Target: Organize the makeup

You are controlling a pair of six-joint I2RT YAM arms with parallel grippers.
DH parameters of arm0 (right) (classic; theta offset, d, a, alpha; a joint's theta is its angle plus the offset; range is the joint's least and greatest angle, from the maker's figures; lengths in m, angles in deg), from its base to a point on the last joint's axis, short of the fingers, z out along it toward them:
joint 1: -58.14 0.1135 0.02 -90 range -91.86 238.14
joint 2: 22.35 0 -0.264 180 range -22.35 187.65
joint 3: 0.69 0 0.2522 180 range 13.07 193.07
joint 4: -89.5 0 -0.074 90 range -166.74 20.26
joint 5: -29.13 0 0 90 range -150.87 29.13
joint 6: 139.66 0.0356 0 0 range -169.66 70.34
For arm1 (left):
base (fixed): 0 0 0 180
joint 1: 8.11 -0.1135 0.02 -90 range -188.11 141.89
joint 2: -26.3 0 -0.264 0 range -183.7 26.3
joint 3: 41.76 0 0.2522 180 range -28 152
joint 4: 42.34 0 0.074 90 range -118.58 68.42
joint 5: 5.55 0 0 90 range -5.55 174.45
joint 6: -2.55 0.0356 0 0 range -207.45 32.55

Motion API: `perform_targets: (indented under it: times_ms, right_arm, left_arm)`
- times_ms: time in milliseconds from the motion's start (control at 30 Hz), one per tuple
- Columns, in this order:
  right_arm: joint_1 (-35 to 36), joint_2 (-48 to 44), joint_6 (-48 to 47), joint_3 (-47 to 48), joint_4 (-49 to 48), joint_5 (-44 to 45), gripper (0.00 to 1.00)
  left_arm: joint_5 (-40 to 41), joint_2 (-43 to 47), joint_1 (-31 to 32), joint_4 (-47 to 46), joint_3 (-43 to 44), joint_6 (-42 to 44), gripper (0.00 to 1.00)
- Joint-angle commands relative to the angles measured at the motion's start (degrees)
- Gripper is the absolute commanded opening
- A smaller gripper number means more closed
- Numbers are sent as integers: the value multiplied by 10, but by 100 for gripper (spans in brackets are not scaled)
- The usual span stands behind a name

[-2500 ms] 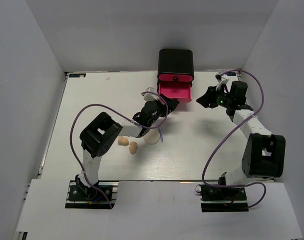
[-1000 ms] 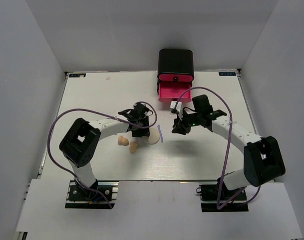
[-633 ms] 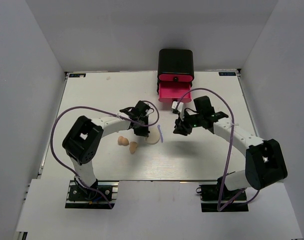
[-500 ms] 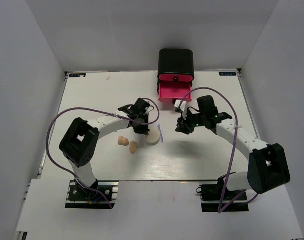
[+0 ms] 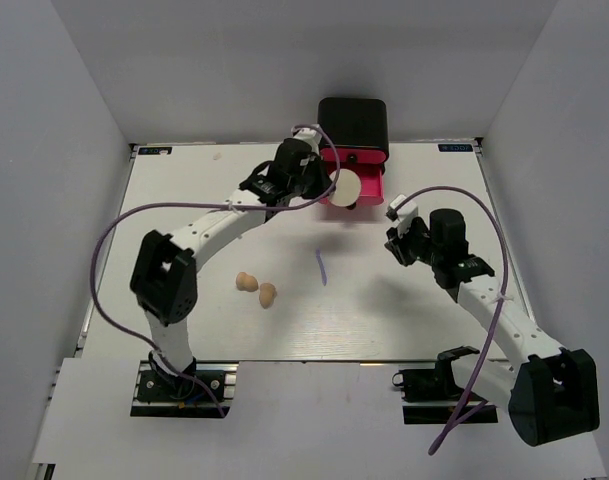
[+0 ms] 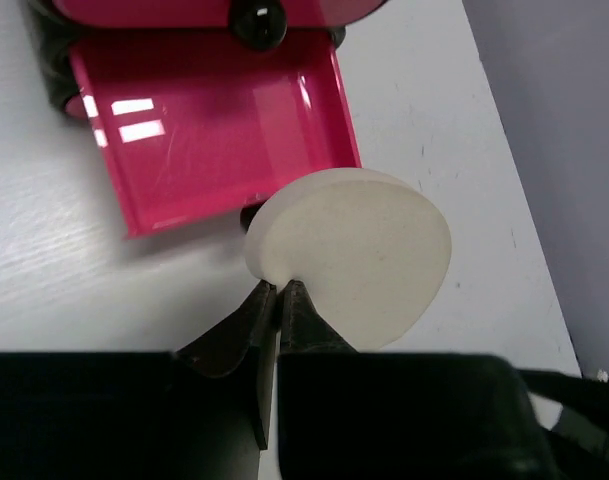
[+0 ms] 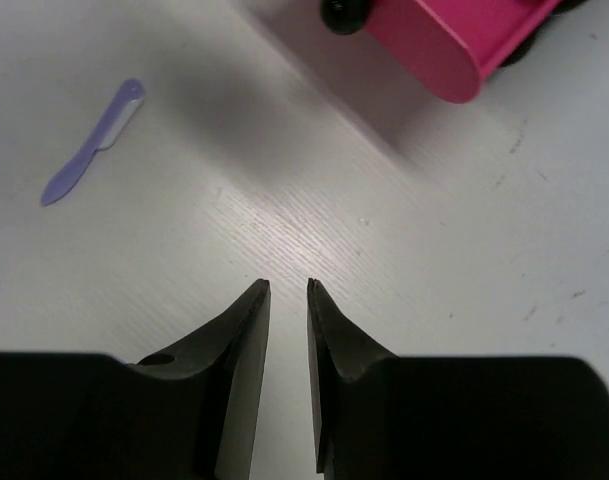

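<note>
Left gripper [image 6: 274, 300] pinches puff [image 6: 359, 250] at open drawer's [image 6: 214, 130] front edge, not yet in; two sponges [image 5: 246, 282] and stick [image 7: 92, 155] lie mid-bench [image 5: 184, 200], unsorted; right gripper [image 7: 287, 300] slightly parted, empty.

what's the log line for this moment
left jaws: shut on round cream puff at open pink drawer | right jaws: slightly apart, empty | thin purple stick: loose

Lab test cell: white table [image 5: 184, 200], plain grey walls [image 5: 234, 70].
</note>
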Motion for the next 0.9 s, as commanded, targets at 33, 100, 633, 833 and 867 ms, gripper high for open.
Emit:
perform_targets:
  times_ms: [33,100,633,833,867]
  right_arm:
    - [-22,-22,45,-15,-74,56,28]
    - [-28,-27,54,-17,-80,56,27]
    - [-58,-27,67,-30,-84,36,27]
    - [-63,-19,72,-30,-83,29,27]
    - [-62,-19,72,-30,-84,28,27]
  left_arm:
    - [-9,-74,-3,-56,63,-23,9]
    - [-4,-108,-3,-85,80,-42,9]
    - [4,-174,-3,-229,94,-128,9]
    - [36,-188,8,-252,98,-121,8]
    - [36,-195,8,-252,99,-121,8]
